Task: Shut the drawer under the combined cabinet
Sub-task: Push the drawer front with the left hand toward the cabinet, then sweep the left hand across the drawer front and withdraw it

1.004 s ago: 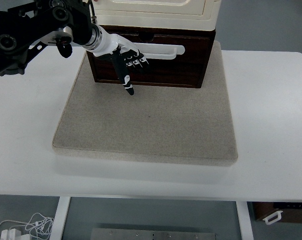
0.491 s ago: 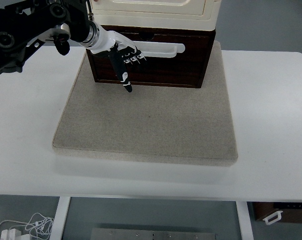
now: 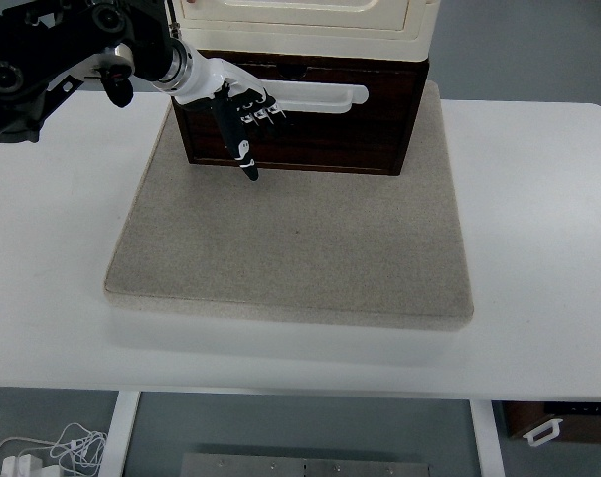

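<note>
Your drawer (image 3: 310,124) sits at twelve o'clock on the table, a dark wood box under the cream upper unit (image 3: 305,20) of the combined cabinet. Its front shows no gap or interior, so I'd judge the drawer as already shut; whether any slight travel remains you cannot read from this steep angle. A long white bar handle (image 3: 325,96) runs across the top of the front, its right end free and rounded.

The left hand (image 3: 242,114) is on the drawer front at the handle's left end. Its fingers (image 3: 262,115) are curled, knuckles bunched against the front beneath the bar, while one dark digit points down toward six o'clock with its tip near the front's bottom edge. Whether the fingers hook the bar or merely press the wood is not clear. Expect no further push toward twelve o'clock, as the front already looks flush.

The cabinet stands on a grey felt mat (image 3: 300,248), at its twelve o'clock edge, and the mat lies on the white table (image 3: 538,248). The right arm is out of sight.
</note>
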Controlling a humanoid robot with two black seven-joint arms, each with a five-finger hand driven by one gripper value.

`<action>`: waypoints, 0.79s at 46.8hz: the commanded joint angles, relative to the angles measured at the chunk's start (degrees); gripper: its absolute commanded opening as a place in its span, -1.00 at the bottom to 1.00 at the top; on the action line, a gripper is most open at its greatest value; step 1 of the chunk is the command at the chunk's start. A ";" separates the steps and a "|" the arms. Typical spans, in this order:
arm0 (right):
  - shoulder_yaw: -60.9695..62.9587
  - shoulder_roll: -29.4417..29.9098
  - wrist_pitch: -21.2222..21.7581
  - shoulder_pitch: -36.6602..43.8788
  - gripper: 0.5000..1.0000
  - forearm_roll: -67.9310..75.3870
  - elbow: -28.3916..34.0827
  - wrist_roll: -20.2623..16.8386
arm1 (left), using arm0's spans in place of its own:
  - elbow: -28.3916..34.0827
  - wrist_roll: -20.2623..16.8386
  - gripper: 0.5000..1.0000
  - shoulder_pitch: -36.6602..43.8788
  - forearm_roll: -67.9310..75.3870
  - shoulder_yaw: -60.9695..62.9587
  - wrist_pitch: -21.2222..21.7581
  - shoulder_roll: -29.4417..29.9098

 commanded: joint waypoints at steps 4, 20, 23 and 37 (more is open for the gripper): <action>0.00 0.00 0.02 0.00 0.81 -0.01 0.08 0.00 | 0.09 -0.08 0.99 -0.01 -0.09 -0.03 0.00 0.03; 0.00 0.00 0.02 0.00 0.81 -0.01 0.00 0.00 | -0.96 -0.09 0.99 0.70 -0.79 -2.04 0.00 -0.06; 0.00 0.00 0.02 0.00 0.81 -0.01 0.00 0.00 | -1.84 -0.17 0.99 0.78 -0.97 -3.10 0.00 -0.15; 0.00 0.00 0.02 0.00 0.81 -0.01 0.00 0.00 | -6.76 -3.60 0.99 3.42 -7.46 -8.99 0.00 -0.85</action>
